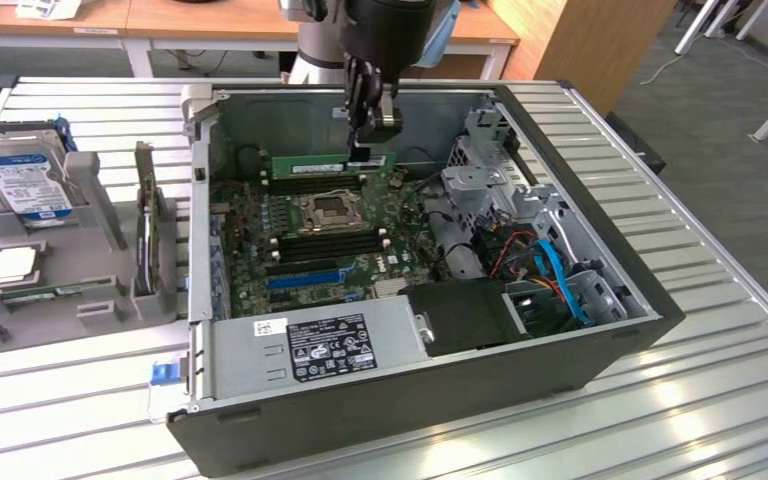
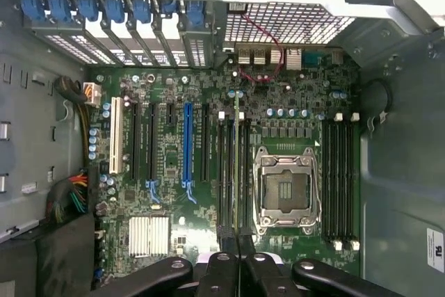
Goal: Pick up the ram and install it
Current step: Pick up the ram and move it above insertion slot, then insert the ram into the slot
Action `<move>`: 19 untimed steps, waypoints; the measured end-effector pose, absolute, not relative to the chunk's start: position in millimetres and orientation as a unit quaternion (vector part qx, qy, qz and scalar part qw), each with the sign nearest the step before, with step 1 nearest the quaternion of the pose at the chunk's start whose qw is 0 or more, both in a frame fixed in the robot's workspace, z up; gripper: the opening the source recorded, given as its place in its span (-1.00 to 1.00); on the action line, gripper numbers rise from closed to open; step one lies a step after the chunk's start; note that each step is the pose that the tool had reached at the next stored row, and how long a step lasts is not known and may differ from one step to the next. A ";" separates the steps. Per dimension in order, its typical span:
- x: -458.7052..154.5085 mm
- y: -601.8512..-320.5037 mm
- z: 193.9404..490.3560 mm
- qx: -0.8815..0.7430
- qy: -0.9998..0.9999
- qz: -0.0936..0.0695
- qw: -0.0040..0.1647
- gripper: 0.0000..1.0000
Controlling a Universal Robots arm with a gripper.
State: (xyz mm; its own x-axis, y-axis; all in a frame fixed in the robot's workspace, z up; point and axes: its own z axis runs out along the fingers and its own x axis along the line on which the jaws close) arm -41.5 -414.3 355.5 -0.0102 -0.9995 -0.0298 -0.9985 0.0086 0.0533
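The ram [image 1: 320,164], a long green stick with a white sticker, hangs level inside the open computer case [image 1: 598,330], above the back part of the motherboard [image 1: 357,250]. My gripper [image 1: 359,150] is shut on its top edge. In the wrist view the ram [image 2: 237,165] shows edge-on as a thin line running out from between my black fingers [image 2: 221,263]. It lies over the black memory slots [image 2: 227,172] beside the CPU socket [image 2: 285,189] and does not look seated in a slot.
A grey holder at the exterior view's left carries a hard drive [image 1: 21,180], an upright dark expansion card [image 1: 152,235], a CPU chip [image 1: 11,265] and another green stick [image 1: 57,293]. Inside the case sit the power supply [image 1: 317,345] and a metal drive cage [image 1: 491,190].
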 end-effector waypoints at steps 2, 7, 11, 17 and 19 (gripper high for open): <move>-39.6 -414.3 355.5 0.703 -0.710 -0.029 0.008 -0.76; -38.7 -414.3 355.5 0.703 -0.710 -0.029 0.008 -0.76; -38.7 -414.3 355.4 0.703 -0.710 -0.029 0.008 -0.76; -38.7 -414.3 351.8 0.703 -0.710 -0.029 0.008 -0.76; -38.7 -414.3 349.6 0.703 -0.710 -0.029 0.008 -0.76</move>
